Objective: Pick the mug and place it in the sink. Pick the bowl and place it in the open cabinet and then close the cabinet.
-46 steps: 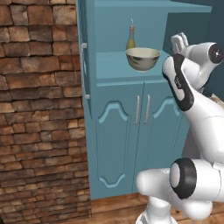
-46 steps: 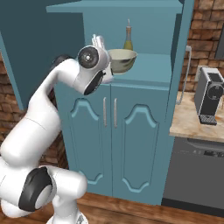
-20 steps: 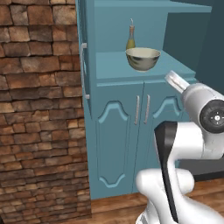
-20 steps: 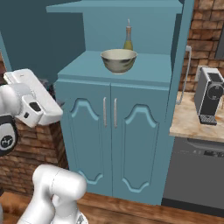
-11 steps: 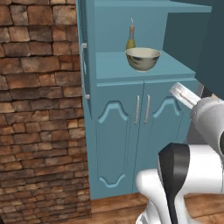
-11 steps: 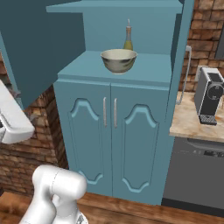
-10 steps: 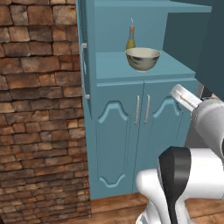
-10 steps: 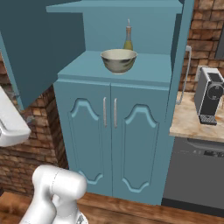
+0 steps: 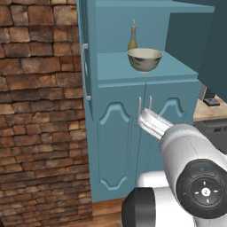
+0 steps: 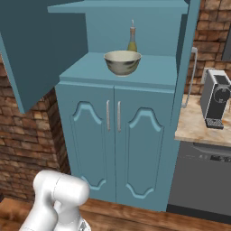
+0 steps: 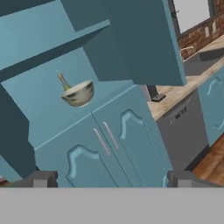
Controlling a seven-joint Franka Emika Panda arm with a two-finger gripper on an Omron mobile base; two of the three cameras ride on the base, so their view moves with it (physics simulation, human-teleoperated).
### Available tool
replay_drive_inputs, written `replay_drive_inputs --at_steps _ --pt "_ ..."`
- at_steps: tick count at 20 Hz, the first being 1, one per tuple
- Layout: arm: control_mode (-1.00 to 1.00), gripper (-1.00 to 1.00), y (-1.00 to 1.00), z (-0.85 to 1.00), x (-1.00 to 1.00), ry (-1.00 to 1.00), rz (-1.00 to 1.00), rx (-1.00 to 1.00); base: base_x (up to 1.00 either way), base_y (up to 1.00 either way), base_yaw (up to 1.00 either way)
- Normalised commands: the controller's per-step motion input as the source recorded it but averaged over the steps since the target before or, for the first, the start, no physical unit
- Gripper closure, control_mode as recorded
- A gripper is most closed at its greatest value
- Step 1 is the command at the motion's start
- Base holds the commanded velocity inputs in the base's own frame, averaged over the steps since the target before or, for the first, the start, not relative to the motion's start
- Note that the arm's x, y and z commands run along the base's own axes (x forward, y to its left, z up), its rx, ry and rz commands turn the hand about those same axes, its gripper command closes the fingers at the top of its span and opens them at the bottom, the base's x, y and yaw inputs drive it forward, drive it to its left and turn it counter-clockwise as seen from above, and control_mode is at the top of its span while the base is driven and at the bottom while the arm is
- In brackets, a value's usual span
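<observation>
My hand [image 11: 109, 178] shows as two dark fingertips [image 11: 41, 178] at the bottom of the hand view. They stand wide apart with nothing between them, well back from the cabinet [image 11: 109, 131]. In the left base view, my white forearm [image 9: 190, 155] reaches up from the lower right, in front of the lower doors [image 9: 117, 150].

Beyond the fingertips stand the two lower arched-panel doors [image 10: 113, 140], both shut, with a pair of slim silver handles [image 10: 113, 115] side by side at the middle seam. Above them is the open shelf [image 10: 153, 74] of the cabinet [image 10: 122, 99]. The bowl [image 10: 122, 62] sits upright on this shelf, a little left of centre in the right base view, pale grey-green outside and cream inside. In the left base view the bowl [image 9: 144, 59] sits near the middle of the shelf. In the hand view, which is rolled, the bowl [image 11: 78, 93] looks tilted.

Just behind the bowl stands a slim yellow-green bottle [image 10: 131, 39], upright and close to the back wall.

The upper doors are swung open: one [image 10: 40, 49] hangs out at the left of the right base view, and the other [image 10: 191, 40] is edge-on at the right.

Farther right, a beige stone counter [image 10: 198, 128] carries a grey coffee machine [image 10: 215, 98]. A dark appliance front [image 10: 203, 180] sits below it. Brick wall [image 9: 42, 111] flanks the cabinet.
</observation>
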Motion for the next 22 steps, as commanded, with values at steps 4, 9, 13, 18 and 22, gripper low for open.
replay_drive_inputs --at_steps 4,9,13,18,22 --pt "-1.00 -1.00 1.00 -0.04 0.11 0.04 -0.11 -0.05 0.00 0.00 0.00" --pt "-1.00 -1.00 0.52 -0.01 0.69 0.00 -0.01 0.00 0.00 0.00 0.00" --pt "-1.00 -1.00 0.37 0.00 0.88 0.00 -0.02 0.00 0.00 0.00 0.00" --pt "-1.00 -1.00 0.47 0.00 0.51 0.00 -0.16 -0.06 0.00 0.00 0.00" --pt "-1.00 -1.00 0.16 0.02 0.03 0.02 -0.24 -0.06 0.00 0.00 0.00"
